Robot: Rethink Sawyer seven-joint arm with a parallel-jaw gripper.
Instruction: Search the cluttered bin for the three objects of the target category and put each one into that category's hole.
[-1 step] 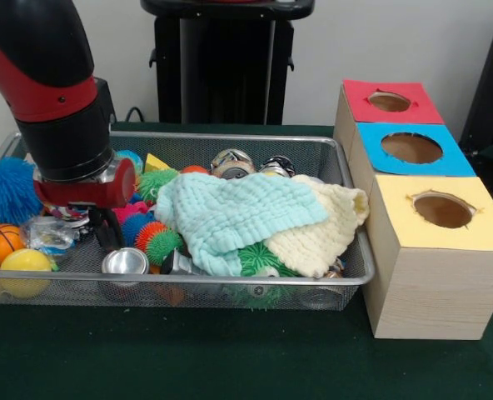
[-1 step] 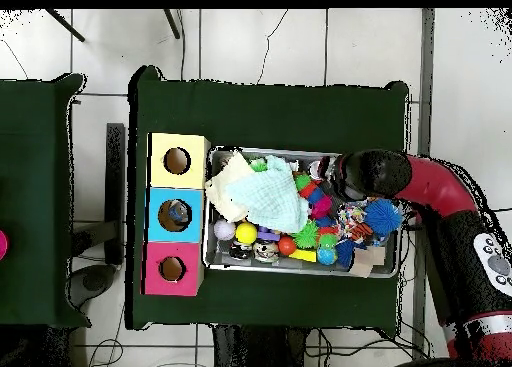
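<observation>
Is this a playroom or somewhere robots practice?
Probably a robot lab set up for practice. A robot arm reaches into a wire bin of toys on a green-covered table, beside a wooden box with red, blue and yellow holes.

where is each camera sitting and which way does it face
Front view: sits across the table above bin height, facing the wire bin and three boxes; the red and black arm comes down at left, its end effector among the toys.
Overhead view: sits above, looking straight down; the arm reaches in from the right.
Both show the bin, the mint cloth and the boxes.
</observation>
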